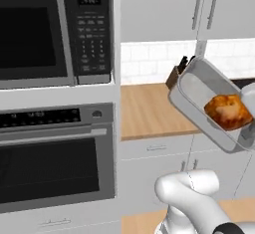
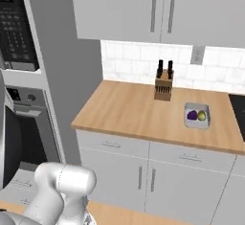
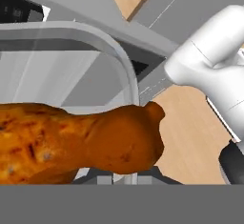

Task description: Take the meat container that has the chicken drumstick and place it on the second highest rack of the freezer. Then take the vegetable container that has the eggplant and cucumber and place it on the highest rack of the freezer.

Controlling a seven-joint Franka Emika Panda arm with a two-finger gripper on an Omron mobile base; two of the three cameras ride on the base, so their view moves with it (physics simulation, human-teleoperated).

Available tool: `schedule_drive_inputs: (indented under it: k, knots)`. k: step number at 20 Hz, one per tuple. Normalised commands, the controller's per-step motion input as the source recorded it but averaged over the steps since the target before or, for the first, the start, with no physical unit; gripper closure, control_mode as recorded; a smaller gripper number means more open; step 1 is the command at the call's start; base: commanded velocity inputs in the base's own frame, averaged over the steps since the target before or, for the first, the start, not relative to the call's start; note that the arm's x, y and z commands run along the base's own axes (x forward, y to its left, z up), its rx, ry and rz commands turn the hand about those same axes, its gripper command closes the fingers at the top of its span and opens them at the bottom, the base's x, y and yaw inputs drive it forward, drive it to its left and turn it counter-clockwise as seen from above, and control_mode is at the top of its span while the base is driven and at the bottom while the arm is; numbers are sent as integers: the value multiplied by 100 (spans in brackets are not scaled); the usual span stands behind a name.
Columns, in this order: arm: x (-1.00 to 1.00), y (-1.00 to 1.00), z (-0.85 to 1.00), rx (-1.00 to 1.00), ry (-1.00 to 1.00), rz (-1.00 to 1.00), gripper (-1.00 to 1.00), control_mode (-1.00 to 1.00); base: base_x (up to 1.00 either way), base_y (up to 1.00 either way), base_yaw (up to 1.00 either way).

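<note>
The shallow grey rectangular meat container (image 1: 199, 96) holding the glossy orange-brown chicken drumstick (image 1: 227, 111) is being carried in the air in front of the wooden counter (image 2: 139, 109), gripped by its rim in the closed gripper, so only the first pick-up is judged done. The tray is being held steeply tilted, its long axis running from upper left down to lower right in the left base view, the drumstick lying at the lower end. The small grey vegetable container (image 2: 197, 116) with the dark purple eggplant (image 2: 192, 115) and the pale yellow-green cucumber (image 2: 202, 116) is being left on the counter beside the wooden knife block (image 2: 163, 86), and both freezer placements are judged outstanding.

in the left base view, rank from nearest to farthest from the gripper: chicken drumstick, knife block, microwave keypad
The gripper, shut on the meat container, sits at the right edge.
1. chicken drumstick: inside the tilted meat container, right beside the gripper.
2. knife block: on the counter behind the container's upper left end.
3. microwave keypad: upper left, in the oven stack.
</note>
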Motion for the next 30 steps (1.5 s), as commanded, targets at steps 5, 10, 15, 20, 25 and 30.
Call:
schedule_drive_inputs:
  k: [5,10,15,20,25,30]
  knots:
    - [0,0,0,0,0,0,100,100,-47,100,7]
    - [0,0,0,0,0,0,100,100,-41,88,3]
    - [0,0,0,0,0,0,100,100,-10,88,1]
    - [0,0,0,0,0,0,100,100,0,90,1]
    - [0,0,0,0,0,0,100,100,-2,94,4]
    - [0,0,0,0,0,0,100,100,-13,90,3]
